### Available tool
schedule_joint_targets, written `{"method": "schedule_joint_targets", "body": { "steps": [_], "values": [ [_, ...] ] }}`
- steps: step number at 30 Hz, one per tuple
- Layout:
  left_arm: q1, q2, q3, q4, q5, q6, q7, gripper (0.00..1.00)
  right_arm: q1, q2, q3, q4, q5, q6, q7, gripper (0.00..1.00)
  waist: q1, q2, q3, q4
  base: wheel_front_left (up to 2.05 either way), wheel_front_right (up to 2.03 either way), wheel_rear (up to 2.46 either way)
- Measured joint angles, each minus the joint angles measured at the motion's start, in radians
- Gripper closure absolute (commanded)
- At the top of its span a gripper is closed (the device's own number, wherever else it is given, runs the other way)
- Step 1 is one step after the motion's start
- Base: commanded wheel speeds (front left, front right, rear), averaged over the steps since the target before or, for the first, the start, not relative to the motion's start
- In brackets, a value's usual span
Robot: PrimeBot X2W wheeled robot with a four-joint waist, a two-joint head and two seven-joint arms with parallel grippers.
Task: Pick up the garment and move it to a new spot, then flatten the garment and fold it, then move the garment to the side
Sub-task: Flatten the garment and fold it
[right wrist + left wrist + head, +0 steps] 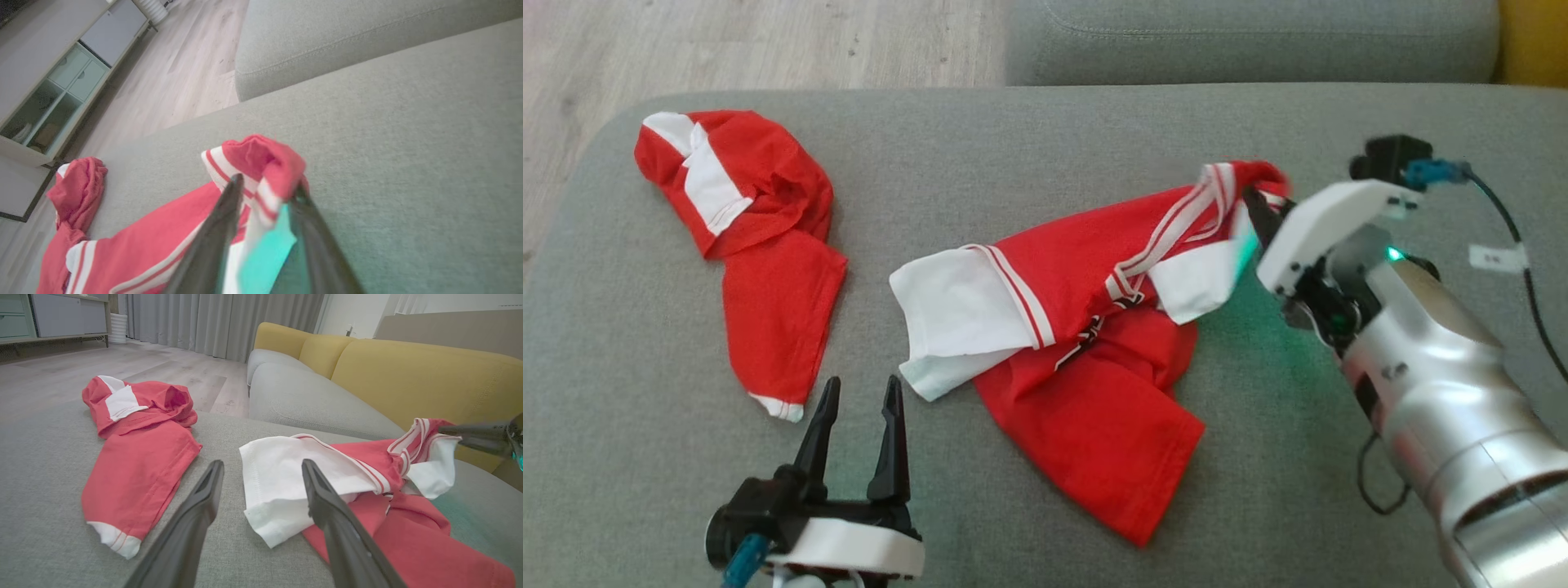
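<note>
judging from the head view, the garment (1086, 269) lies rumpled on the cushion (1013, 139), not yet flattened or folded; its long axis runs from the white end at left up to the striped end by the right gripper (1262, 208). left wrist view: left gripper (262, 463) spread wide, empty. right wrist view: fingers (220, 220) narrowly parted around the bunched hem; whether they pinch it i cannot tell.

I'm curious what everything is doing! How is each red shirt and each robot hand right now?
Middle garment: crumpled, striped corner raised.
Left garment: crumpled, lying untouched.
Left gripper: open, empty.
Right gripper: fingers either side of the raised corner; can't tell whether it is gripping.
</note>
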Motion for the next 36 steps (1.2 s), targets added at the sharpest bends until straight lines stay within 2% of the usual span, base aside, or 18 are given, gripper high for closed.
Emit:
{"method": "schedule_joint_targets", "body": {
  "steps": [5, 10, 16, 19, 23, 29, 31, 35, 36],
  "values": [
    [-0.001, 0.0, 0.0, 0.006, 0.0, -0.002, 0.0, 0.0, 0.043, -0.032, 0.016, -0.03, -0.011, 0.0, 0.01, 0.0, -0.0002, 0.0, -0.001, -0.006, 0.0, 0.0, 0.0],
    [-0.002, 0.0, -0.001, 0.014, 0.0, -0.01, 0.0, 0.0, 0.072, -0.06, 0.077, -0.15, -0.038, 0.0, 0.024, 0.0, -0.0002, 0.0, -0.013, -0.013, 0.0, 0.0, 0.0],
    [-0.001, 0.0, -0.003, 0.031, 0.0, -0.019, 0.0, 0.0, 0.13, -0.206, 0.191, -0.298, -0.223, 0.0, -0.065, 0.0, -0.0002, 0.0, -0.031, -0.031, 0.0, 0.0, 0.0],
    [0.0, 0.0, -0.006, 0.034, 0.0, -0.019, 0.0, 0.0, 0.173, -0.253, 0.169, -0.36, -0.296, 0.0, -0.118, 0.0, -0.0002, 0.0, -0.036, -0.049, 0.0, 0.0, 0.0],
    [0.0, 0.0, -0.012, 0.035, 0.0, -0.02, 0.0, 0.0, 0.258, -0.276, 0.086, -0.459, -0.394, 0.0, -0.193, 0.0, -0.0002, 0.0, -0.036, -0.076, 0.0, 0.0, 0.0],
    [-0.002, 0.0, -0.084, 0.074, 0.0, -0.05, 0.0, 0.0, 0.437, -0.256, -0.124, -0.633, -0.596, 0.0, -0.307, 0.0, -0.0001, 0.0, -0.012, -0.114, 0.0, 0.0, 0.0],
    [-0.004, 0.0, -0.121, 0.091, -0.001, -0.055, 0.0, 0.0, 0.513, -0.216, -0.205, -0.691, -0.66, 0.0, -0.328, 0.0, -0.0002, 0.0, -0.004, -0.125, 0.0, 0.0, 0.0],
    [-0.029, 0.0, -0.196, 0.129, -0.001, -0.071, 0.0, 0.0, 0.679, -0.115, -0.305, -0.793, -0.778, 0.0, -0.348, 0.0, -0.0002, 0.0, 0.007, -0.146, 0.0, 0.0, 0.0],
    [-0.048, 0.001, -0.239, 0.156, -0.001, -0.071, 0.0, 0.0, 0.742, -0.069, -0.35, -0.832, -0.821, 0.0, -0.354, 0.0, -0.0002, 0.0, 0.011, -0.157, 0.0, 0.0, 0.0]
  ]
}}
